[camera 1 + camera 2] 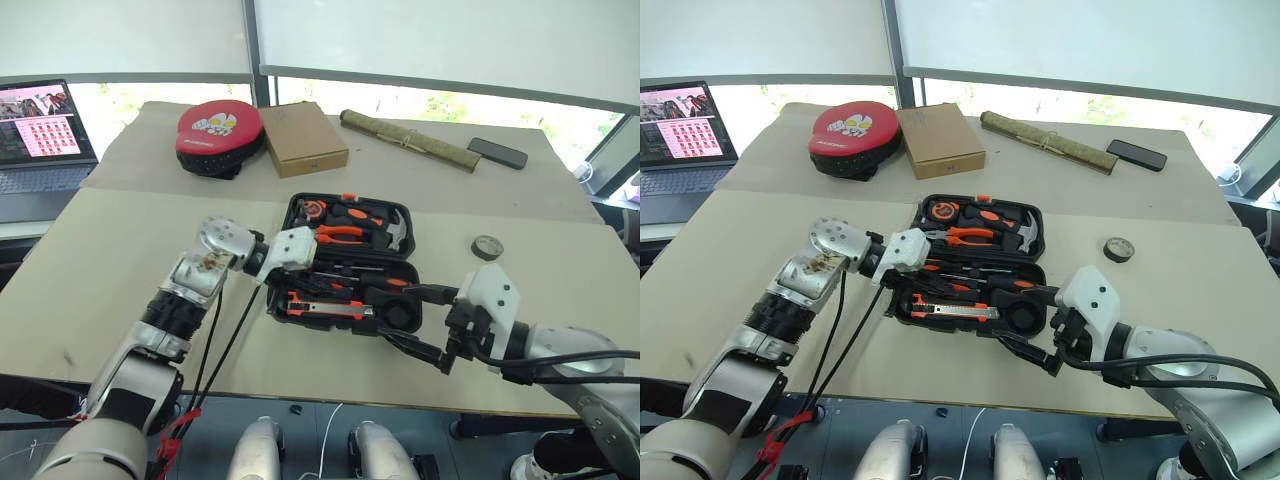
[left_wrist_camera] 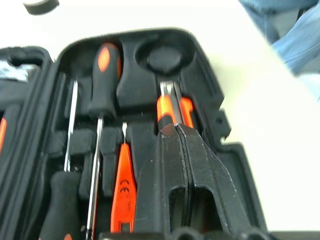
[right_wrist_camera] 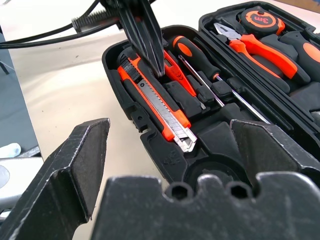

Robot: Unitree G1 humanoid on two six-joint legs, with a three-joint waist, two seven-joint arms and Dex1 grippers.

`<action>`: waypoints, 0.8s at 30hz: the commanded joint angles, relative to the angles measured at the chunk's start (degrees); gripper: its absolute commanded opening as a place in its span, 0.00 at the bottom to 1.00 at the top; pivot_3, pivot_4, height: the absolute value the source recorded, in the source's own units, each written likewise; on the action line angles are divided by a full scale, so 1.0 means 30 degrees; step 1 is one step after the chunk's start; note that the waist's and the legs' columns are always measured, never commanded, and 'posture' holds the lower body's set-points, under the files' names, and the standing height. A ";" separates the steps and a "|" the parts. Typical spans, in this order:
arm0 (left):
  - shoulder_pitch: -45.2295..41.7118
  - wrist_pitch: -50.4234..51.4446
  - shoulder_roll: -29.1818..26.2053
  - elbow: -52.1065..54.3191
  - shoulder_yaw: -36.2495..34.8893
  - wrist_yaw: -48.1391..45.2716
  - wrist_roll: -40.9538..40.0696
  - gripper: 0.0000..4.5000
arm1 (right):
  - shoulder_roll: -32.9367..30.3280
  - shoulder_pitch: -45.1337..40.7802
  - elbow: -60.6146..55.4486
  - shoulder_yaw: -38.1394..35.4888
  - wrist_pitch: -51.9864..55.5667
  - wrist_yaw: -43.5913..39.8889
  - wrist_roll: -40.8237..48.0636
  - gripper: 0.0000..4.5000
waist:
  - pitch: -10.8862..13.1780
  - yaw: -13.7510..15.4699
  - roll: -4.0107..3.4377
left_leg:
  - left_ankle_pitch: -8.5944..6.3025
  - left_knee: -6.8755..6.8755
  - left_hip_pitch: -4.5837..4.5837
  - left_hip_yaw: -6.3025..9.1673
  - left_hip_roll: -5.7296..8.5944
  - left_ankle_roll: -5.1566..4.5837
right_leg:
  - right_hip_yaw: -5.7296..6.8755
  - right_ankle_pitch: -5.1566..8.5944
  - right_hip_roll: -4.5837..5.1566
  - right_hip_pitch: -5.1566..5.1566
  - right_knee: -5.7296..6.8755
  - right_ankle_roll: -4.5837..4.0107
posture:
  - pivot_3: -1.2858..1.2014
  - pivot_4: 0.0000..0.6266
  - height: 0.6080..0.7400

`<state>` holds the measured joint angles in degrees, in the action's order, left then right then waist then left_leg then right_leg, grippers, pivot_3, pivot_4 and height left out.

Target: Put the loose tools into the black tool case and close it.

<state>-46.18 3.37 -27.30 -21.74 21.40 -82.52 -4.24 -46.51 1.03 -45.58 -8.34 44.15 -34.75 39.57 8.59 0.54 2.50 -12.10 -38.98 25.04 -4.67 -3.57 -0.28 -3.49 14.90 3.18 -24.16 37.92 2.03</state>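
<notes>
Tabletop covered in tan board carries everything, with a laptop off its far left corner. Case lies open near the front edge, between my two arms, its lid half toward the far side holding pliers, a hammer and a tape measure. In the near half, the two screwdrivers lie side by side in their recesses, the tester pen next to them, and the knife in the slot along the front wall. The round recess at the right end of that half holds nothing.

Beyond the case sit a red-topped pad, a cardboard box, a rolled mat and a phone.

My left end effector reaches in from the left over the near half, its fingers pressed together with nothing between them, the tips down at the rear end of the knife, where it meets the pen; I cannot tell whether they touch.

My right end effector hovers at the case's right front corner, fingers spread wide, gripping nothing.

Tape roll, smallest of the lot, lies flat on the tabletop to the right of the case, well apart from it.
</notes>
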 commanded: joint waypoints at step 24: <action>0.0383 -0.0086 0.0060 0.1306 -0.0698 -0.0629 -0.0960 0.01 | -0.0076 0.0471 -0.0726 -0.0650 -0.0071 0.0230 0.0223 1.00 | -0.0002 -0.0069 -0.0002 | 0.0000 0.0003 -0.0001 0.0003 -0.0007 0.0000 | 0.0000 0.0000 -0.0005 -0.0002 0.0003 0.0001 | 0.52 0.24 1.00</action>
<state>-45.84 3.75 -26.46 -19.96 19.00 -84.25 -7.33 -46.51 2.90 -46.08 -8.71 44.15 -34.32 39.57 8.58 0.33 2.49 -12.10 -38.98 25.04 -4.66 -3.59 -0.28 -3.49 14.90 3.17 -24.17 37.93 2.03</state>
